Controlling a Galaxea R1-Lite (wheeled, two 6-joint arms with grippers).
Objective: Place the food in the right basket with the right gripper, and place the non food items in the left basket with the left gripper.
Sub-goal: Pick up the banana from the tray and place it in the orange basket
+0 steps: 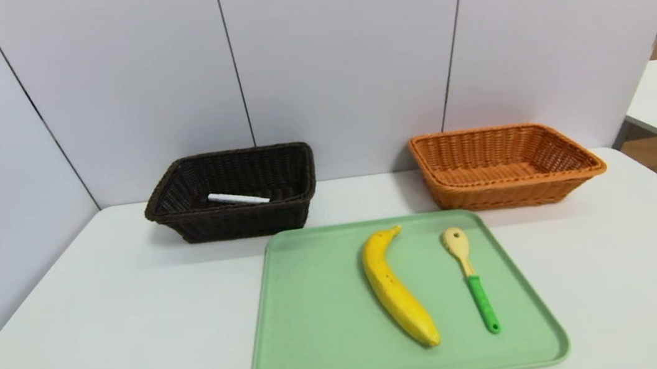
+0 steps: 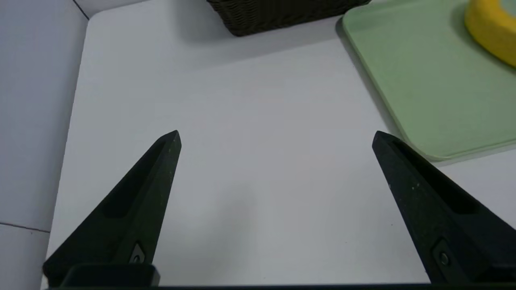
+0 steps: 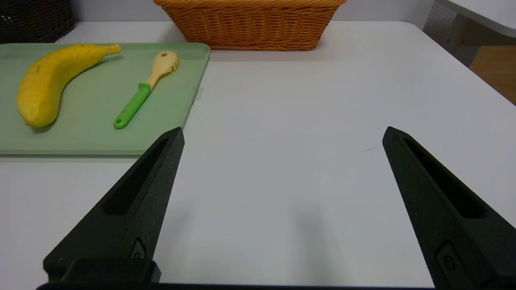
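Readable text: none | banana: brown specks only, no sticker | spoon: plain, no marking | marker: no legible print | dark basket, orange basket, green tray: no labels, brands, numbers or signs

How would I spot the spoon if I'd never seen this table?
Find the pale green tray at the middle of the white table. Two things lie on it: a yellow banana and, toward the orange basket's side, the spoon. It alone has a cream slotted head and bright green handle.
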